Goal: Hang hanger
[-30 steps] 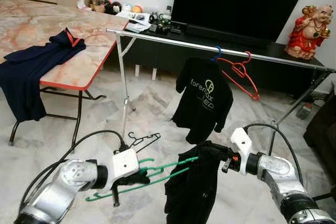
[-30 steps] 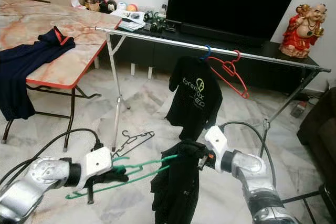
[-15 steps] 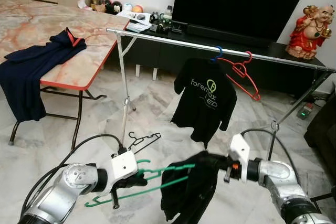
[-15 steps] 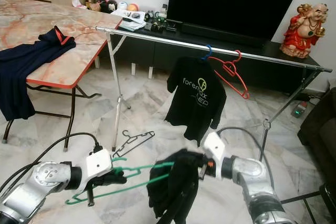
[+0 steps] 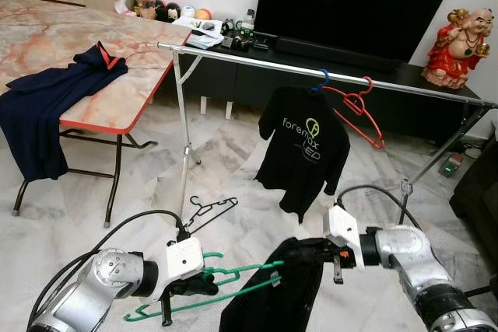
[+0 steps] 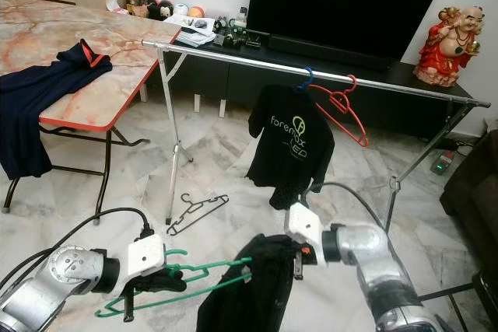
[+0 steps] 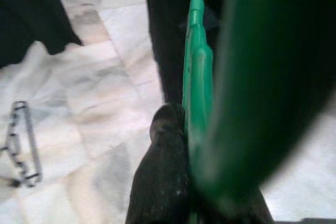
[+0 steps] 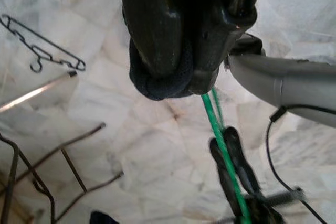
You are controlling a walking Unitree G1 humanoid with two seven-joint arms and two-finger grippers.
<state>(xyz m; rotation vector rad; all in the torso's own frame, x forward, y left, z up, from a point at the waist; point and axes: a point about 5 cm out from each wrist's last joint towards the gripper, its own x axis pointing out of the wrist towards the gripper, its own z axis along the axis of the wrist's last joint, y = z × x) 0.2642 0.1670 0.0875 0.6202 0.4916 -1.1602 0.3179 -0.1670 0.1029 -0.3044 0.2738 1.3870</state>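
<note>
My left gripper [image 5: 194, 285] is shut on a green plastic hanger [image 5: 233, 284] held low in front of me; its fingers [image 7: 165, 166] clamp the green bar [image 7: 198, 93]. A black garment [image 5: 268, 293] hangs over the hanger's far end. My right gripper [image 5: 315, 250] is shut on a bunched fold of that black cloth [image 8: 157, 82]. Behind stands a silver clothes rail [image 5: 311, 71] carrying a black printed T-shirt [image 5: 303, 149] on a blue hanger and a bare red hanger [image 5: 358, 110].
A black wire hanger [image 5: 210, 209] lies on the marble floor by the rail's left leg [image 5: 184, 138]. A marble-top folding table [image 5: 70, 52] with a navy shirt [image 5: 47, 99] stands at left. A dark TV console [image 5: 327, 75] and a red statue [image 5: 459, 36] are behind.
The black garment still hangs down toward the floor. My right gripper has moved left with the cloth; the left gripper has dropped slightly.
</note>
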